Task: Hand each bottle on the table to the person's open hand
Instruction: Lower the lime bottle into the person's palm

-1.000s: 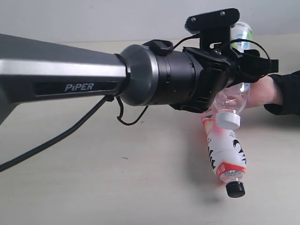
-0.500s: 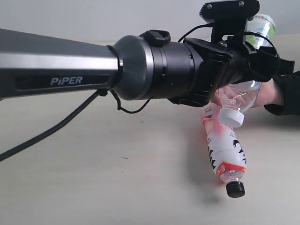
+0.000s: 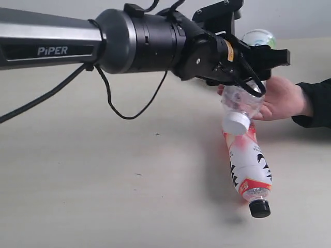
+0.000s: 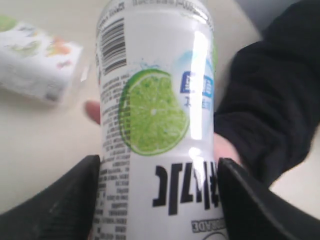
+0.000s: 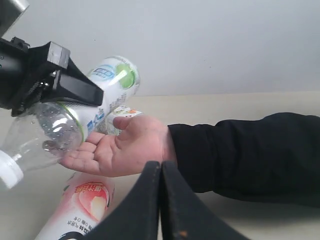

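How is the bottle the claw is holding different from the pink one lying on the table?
The lime bottle is held up in the left claw over the hand; the pink bottle lies on the table. The lime bottle has a white cap; the pink bottle's is black. The lime bottle shows clear plastic and a green lime; the pink bottle is wrapped in pink and white. Both are capped plastic drink bottles.

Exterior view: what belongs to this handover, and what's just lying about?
In the job: lime-label bottle in the left pincer; pink-white bottle; white-labelled bottle; open hand; table.
Lying about: black cable; dark specks.
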Motion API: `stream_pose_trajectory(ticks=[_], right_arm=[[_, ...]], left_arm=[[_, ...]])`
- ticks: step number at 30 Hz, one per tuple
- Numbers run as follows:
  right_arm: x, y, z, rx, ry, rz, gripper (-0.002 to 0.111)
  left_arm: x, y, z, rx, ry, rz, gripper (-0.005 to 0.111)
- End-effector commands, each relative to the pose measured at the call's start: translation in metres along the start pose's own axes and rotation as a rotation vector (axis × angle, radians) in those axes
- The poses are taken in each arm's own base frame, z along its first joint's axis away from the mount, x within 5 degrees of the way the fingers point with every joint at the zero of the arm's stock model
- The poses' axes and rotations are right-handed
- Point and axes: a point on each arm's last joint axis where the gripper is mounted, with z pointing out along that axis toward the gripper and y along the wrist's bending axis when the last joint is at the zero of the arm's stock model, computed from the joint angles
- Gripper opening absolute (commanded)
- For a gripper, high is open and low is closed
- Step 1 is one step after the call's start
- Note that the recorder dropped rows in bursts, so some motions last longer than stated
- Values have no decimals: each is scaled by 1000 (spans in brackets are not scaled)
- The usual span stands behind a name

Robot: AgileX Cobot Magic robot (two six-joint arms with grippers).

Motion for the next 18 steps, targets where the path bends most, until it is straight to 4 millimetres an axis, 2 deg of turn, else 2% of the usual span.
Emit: stream_pose_trajectory(ticks=[1, 3, 7, 11, 18], right_arm=[[1, 0, 0, 4, -8, -8, 0], [1, 0, 0, 4, -8, -8, 0], [1, 0, 0, 4, -8, -8, 0], [1, 0, 0, 4, -8, -8, 0], [1, 0, 0, 4, -8, -8, 0]], left_arm=[[-29, -13, -26, -152, 104, 104, 0], [-44, -25, -37, -153, 98, 96, 0], [-45, -33, -38, -141, 95, 23, 0], [-34, -27, -18, -157, 98, -138, 0], [-9, -32, 10, -128, 112, -161, 0]])
